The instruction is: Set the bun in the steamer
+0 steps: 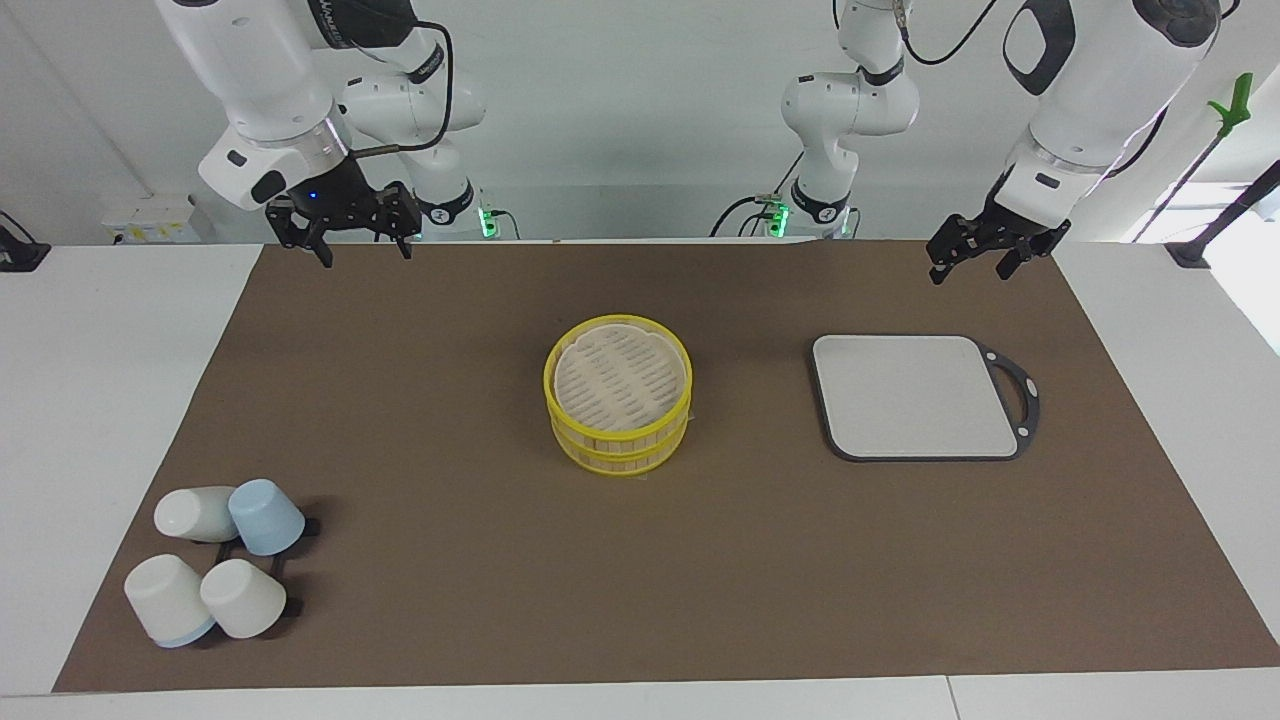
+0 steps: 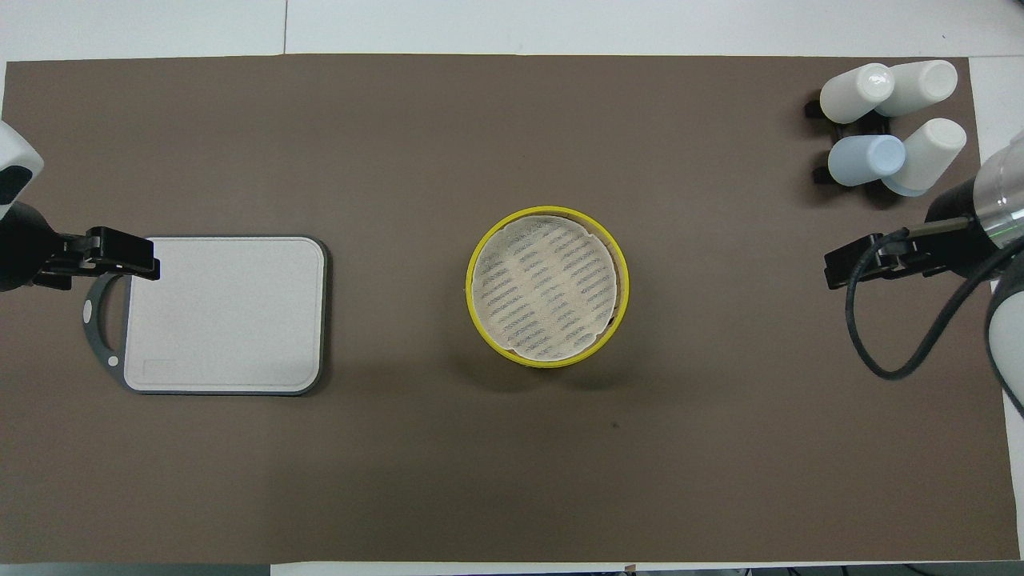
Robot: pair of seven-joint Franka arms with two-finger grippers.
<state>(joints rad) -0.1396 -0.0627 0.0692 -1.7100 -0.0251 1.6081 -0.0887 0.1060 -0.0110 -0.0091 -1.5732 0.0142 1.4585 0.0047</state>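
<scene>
The steamer [image 1: 618,400] stands in the middle of the brown mat, two yellow-rimmed tiers with no lid on top; it also shows in the overhead view [image 2: 548,286]. No bun is in view in either frame. My left gripper [image 1: 969,272] is open and empty, raised over the mat beside the grey board's handle end; it also shows in the overhead view [image 2: 104,260]. My right gripper [image 1: 367,256] is open and empty, raised over the mat's edge at the right arm's end; it also shows in the overhead view [image 2: 860,268].
A grey square board [image 1: 915,395] with a dark handle lies toward the left arm's end. Several white and blue cups [image 1: 215,570] sit upturned on a black rack at the mat's corner farthest from the robots, at the right arm's end.
</scene>
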